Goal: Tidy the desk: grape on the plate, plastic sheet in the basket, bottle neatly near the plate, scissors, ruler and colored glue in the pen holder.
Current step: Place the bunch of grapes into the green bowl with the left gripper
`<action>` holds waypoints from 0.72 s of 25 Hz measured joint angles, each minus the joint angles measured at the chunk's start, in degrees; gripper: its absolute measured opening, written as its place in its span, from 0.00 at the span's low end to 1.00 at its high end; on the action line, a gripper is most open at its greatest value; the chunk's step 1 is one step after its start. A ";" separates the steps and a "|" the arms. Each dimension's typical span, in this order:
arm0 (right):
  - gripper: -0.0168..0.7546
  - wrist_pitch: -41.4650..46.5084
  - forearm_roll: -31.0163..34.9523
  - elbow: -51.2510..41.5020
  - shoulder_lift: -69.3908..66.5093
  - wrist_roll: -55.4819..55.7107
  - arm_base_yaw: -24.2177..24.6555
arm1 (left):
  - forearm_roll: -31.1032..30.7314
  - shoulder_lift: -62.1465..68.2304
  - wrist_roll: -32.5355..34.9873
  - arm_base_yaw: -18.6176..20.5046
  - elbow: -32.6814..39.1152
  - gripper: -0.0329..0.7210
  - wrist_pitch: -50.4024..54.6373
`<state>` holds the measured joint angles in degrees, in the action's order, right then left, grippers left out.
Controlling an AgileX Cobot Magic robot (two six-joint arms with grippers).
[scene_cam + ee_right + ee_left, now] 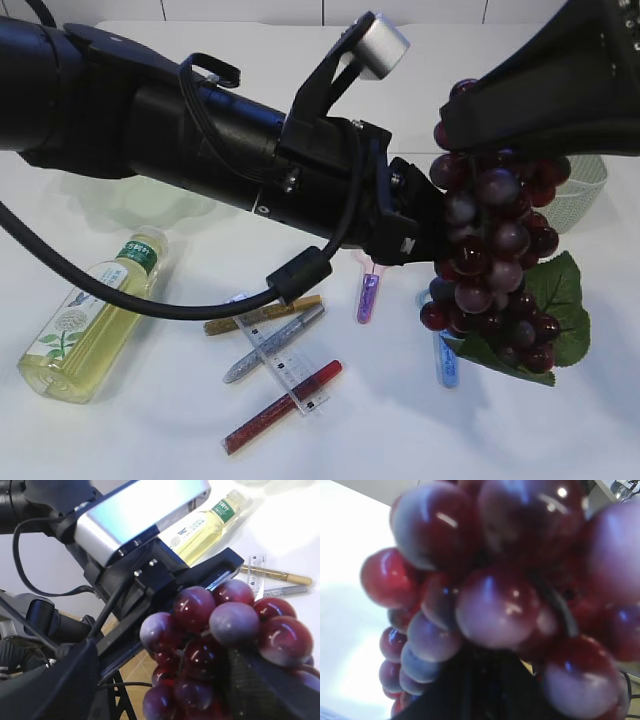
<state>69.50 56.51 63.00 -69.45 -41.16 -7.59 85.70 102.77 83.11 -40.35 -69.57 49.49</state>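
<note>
Clear plastic bottle of yellow liquid lies flat at left. Slim glitter glue tubes cross a transparent ruler mid-table. Left gripper is clamped on the glossy round-berried grape bunch, held aloft; right gripper straddles it, jaws spread.

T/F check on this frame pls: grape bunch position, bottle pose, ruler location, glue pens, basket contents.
1. The grape bunch is lifted clear of the table. True; the left gripper meets its side.
2. The bottle stands upright. False: it lies on its side at the left.
3. The ruler is in the pen holder. False: it lies on the table among the glue pens.
4. A purple glue pen lies on the table. True.
5. The basket visibly holds the plastic sheet. False: no sheet shows in it.
</note>
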 joint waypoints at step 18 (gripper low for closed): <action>0.79 -2.88 -5.52 0.09 0.00 5.01 0.00 | -0.89 -0.21 -0.09 0.00 0.00 0.11 -0.83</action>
<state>66.62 50.99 63.09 -69.45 -36.15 -7.59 84.81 102.56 83.02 -40.35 -69.57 48.67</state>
